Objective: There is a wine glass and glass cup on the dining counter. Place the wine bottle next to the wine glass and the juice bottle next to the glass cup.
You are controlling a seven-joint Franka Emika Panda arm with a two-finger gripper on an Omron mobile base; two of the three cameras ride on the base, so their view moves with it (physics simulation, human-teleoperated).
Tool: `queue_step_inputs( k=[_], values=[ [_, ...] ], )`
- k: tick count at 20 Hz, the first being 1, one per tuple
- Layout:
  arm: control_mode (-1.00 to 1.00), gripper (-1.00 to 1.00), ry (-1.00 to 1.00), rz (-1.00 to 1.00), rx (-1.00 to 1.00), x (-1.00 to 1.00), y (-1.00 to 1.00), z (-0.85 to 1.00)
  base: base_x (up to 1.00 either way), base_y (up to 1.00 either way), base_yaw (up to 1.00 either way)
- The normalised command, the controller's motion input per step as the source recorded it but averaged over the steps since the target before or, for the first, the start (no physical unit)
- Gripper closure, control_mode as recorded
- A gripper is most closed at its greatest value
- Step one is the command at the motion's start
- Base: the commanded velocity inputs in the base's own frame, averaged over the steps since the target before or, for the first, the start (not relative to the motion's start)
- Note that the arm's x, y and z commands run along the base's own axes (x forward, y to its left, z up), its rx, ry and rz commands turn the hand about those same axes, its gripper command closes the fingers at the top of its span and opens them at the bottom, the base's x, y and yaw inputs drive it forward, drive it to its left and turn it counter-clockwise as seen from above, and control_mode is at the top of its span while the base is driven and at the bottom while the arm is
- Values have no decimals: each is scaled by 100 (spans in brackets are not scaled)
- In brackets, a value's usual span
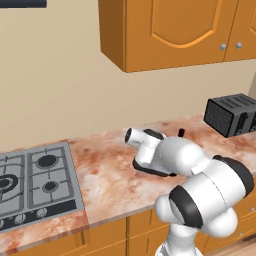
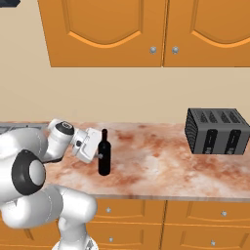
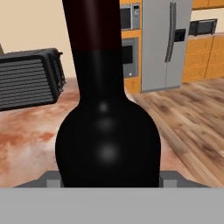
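The wine bottle [image 2: 104, 157], slim and all black, stands upright on a marbled, cabinet-fronted counter [image 2: 161, 163]. My gripper [image 2: 100, 156] reaches it from the left at mid-height. In the hand view the wine bottle [image 3: 107, 144] sits right between my gripper [image 3: 109, 178], with a grey fingertip [image 3: 52, 177] against each flank; whether the jaws press on it is unclear. In the left base view my arm hides the bottle except its cap [image 1: 181, 132]. The wine glass, glass cup, juice bottle and dining counter are out of view.
A black toaster [image 2: 217, 131] stands on the counter to the right of the bottle. A gas hob [image 1: 35, 182] is set into the counter at the left. Orange wall cabinets [image 2: 146, 29] hang overhead. A steel fridge [image 3: 168, 43] stands across the wooden floor.
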Motion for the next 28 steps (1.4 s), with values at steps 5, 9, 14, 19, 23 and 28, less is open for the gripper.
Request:
queue_step_inputs(
  k=[5,9,14,19,23,28],
  values=[
    [-100,100,0,0,3,-21,2,25,0,0,0],
    [-100,100,0,1,4,-27,15,43,0,0,0],
    [-100,100,0,7,0,-38,16,36,0,0,0],
    [-100,100,-3,11,0,-44,18,29,0,0,0],
    [-100,100,-1,11,0,-40,15,27,0,0,0],
    [-100,100,0,3,0,-34,15,19,0,0,0]
  ],
)
